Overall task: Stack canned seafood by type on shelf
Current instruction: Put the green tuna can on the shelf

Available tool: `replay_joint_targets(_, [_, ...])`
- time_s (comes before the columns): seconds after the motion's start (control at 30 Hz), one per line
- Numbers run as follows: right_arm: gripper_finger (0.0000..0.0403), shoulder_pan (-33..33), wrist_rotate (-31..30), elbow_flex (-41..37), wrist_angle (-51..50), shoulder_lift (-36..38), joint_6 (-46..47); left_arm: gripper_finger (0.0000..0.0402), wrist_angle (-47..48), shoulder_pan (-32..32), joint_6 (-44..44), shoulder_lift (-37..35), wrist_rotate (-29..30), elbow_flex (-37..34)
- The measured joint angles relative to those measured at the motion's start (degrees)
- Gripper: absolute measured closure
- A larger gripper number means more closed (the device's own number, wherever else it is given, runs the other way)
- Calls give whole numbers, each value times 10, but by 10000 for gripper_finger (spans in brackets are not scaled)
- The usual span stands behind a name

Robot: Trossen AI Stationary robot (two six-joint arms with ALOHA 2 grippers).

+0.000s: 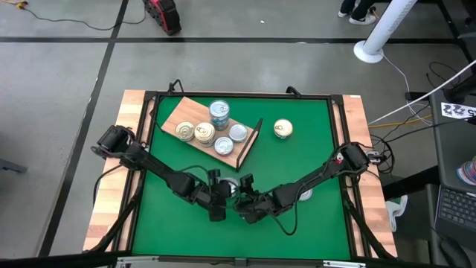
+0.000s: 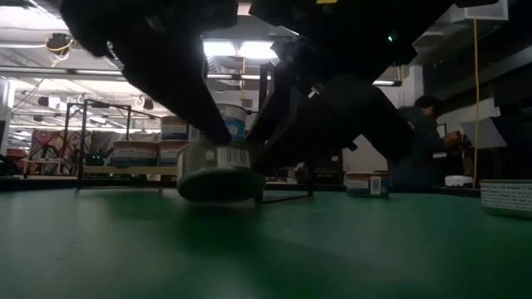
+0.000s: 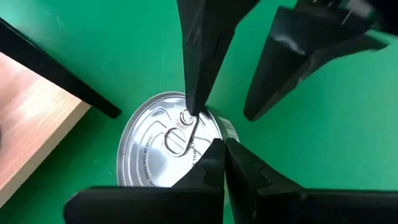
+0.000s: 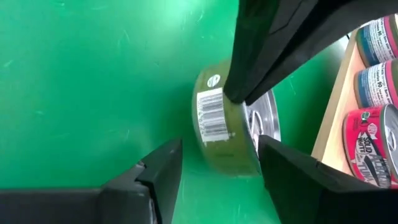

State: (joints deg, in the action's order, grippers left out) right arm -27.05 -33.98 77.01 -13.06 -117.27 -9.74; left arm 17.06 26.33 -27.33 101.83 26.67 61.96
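A round tin with a silver pull-tab lid (image 3: 155,146) and an olive side label with a barcode (image 4: 214,118) is tipped in the air above the green mat, near the front middle (image 1: 230,184). My left gripper (image 3: 222,148) is shut at its top rim. My right gripper (image 4: 220,142) is open and straddles the tin, one finger by the lid, the other clear of the labelled side. The shelf (image 1: 195,112), a wooden board with a black wire end (image 1: 250,138), lies at the far left and carries several tins (image 1: 219,114). My left gripper rests its shut fingertips (image 4: 239,87) on the tin's top rim (image 4: 229,102), slanting down from the near left. Whether they pinch anything there I cannot tell. The tin is tipped, lid leaning toward the shelf, its underside (image 2: 218,188) showing in the low view. My right gripper has one finger (image 3: 194,93) over the lid by the tab's rivet; whether it touches I cannot tell.
A lone tin (image 1: 282,129) stands on the mat right of the shelf's wire end. Another tin (image 2: 507,199) sits under my right arm near the mat's right side. The mat's near half is open green surface (image 1: 193,238).
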Motion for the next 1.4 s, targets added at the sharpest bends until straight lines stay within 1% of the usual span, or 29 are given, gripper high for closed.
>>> replay_joint_targets(0.3, [194,0,-3,0,0,0,0,401,-4,-10,-45,-17,-17,1])
replay_joint_targets(0.47, [194,0,-3,0,0,0,0,401,-21,-18,-60,-25,-27,1])
replay_joint_targets(0.57, [194,0,-3,0,1,0,3,401,-35,-24,-62,-25,-43,1])
replay_joint_targets(0.7, [194,0,-1,0,3,0,5,401,-37,-30,-87,-25,-61,1])
replay_joint_targets(0.87, [195,1,-1,0,15,0,6,401,-58,-30,-85,-25,-79,2])
replay_joint_targets(0.97, [210,0,-1,0,15,0,6,401,-62,-30,-85,-25,-84,2])
replay_joint_targets(1.13, [268,0,12,0,16,0,6,400,-60,-30,-61,-25,-85,2])
replay_joint_targets(1.17, [276,0,16,0,17,0,7,398,-59,-30,-51,-25,-86,2])
replay_joint_targets(1.27, [277,1,31,0,17,0,8,380,-60,-28,-9,-25,-86,2])
replay_joint_targets(1.4, [277,1,49,0,20,0,55,332,-59,-27,37,-26,-86,2])
